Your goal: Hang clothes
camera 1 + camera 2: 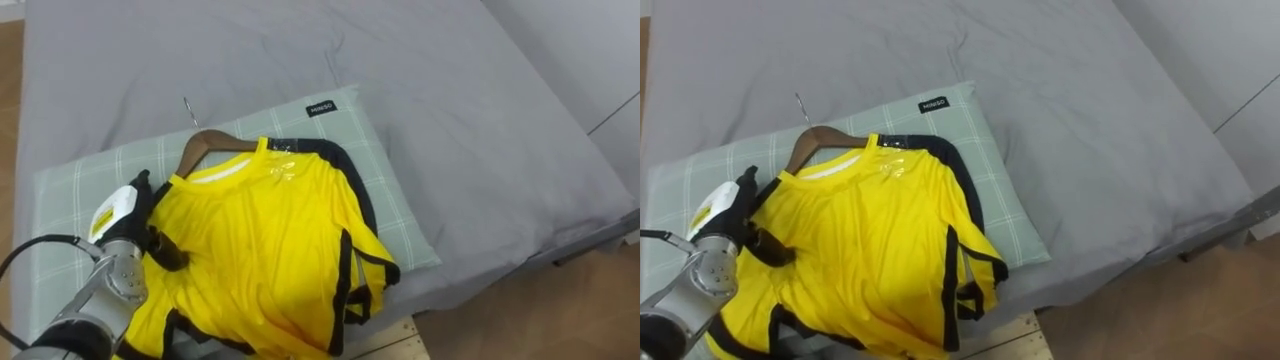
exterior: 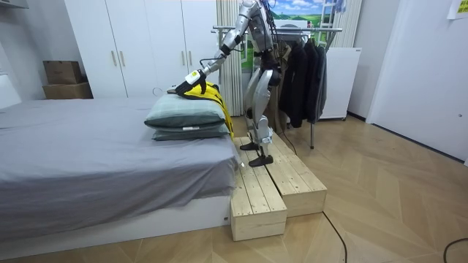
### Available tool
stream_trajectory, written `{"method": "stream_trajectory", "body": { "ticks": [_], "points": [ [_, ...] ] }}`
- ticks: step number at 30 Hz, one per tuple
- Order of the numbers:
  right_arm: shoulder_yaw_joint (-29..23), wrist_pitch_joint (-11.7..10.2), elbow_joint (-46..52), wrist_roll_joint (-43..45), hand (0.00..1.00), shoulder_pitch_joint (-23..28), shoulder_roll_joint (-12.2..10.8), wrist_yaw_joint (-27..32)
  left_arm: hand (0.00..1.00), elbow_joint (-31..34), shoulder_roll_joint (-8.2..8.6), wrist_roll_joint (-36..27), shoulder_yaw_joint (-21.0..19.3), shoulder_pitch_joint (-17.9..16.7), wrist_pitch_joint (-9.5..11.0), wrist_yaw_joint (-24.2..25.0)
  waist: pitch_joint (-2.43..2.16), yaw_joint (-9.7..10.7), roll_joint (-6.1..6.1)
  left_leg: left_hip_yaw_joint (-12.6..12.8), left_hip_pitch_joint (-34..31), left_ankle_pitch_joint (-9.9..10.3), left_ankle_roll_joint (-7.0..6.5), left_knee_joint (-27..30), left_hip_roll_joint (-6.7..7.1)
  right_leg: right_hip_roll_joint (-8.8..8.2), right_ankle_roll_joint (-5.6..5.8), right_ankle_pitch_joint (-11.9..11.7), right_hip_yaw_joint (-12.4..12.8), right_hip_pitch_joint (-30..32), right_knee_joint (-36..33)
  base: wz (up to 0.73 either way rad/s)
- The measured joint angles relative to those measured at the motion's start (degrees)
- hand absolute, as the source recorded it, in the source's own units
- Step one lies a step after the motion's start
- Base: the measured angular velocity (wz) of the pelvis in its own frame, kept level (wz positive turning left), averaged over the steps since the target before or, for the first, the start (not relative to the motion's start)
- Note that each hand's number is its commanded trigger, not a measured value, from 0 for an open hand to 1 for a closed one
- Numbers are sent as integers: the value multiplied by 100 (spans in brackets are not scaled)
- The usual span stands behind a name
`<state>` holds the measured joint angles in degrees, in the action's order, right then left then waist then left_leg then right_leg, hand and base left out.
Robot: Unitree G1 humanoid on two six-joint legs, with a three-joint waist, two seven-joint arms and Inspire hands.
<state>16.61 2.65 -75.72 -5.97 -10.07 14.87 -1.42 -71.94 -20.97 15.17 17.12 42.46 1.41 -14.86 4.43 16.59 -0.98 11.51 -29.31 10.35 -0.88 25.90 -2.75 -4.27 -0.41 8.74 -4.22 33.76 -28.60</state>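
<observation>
1. Left hand is seen low on the left of the eye views, laid on the near-left shoulder of the yellow shirt. Thumb lies on top of the cloth and the fingers run along the shirt's edge. Whether the cloth is actually gripped cannot be told.
2. The shirt is spread flat directly right of the hand and is touched by it at the shoulder.
3. Long axis runs far to near: the collar is at the far end and the hem at the near end, draped over the pillow's near edge.
4. Wooden hanger is seated in the collar, with parts of both its arms exposed just beyond the fingers. Its metal hook points away from the robot, to the far left.
5. The shirt is carried by a green checked pillow on the grey bed.
6. In the room view, the robot is seen standing on a wooden platform beside the bed, one arm stretched to the pillow. A clothes rack is behind it.
</observation>
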Motion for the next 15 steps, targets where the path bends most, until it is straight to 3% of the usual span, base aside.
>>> {"method": "stream_trajectory", "body": {
  "ticks": [7, 15],
  "points": [
    [2, 1, -1, 20, 0, -22, 3, 4, 0, -25, -18, -184, 8, 104, -94, 443, 0, 35, -12, 21, -33, -3, -6, 71, -40, 34, -45, -35, 14, 24, -13, -1],
    [0, -3, 8, 162, 0, 0, 15, 82, 0, -141, -204, -338, 8, 229, -99, 896, -10, 17, -47, 33, -30, -3, -5, 93, -57, 46, -60, -85, 12, 6, -16, 0]
  ]
}}
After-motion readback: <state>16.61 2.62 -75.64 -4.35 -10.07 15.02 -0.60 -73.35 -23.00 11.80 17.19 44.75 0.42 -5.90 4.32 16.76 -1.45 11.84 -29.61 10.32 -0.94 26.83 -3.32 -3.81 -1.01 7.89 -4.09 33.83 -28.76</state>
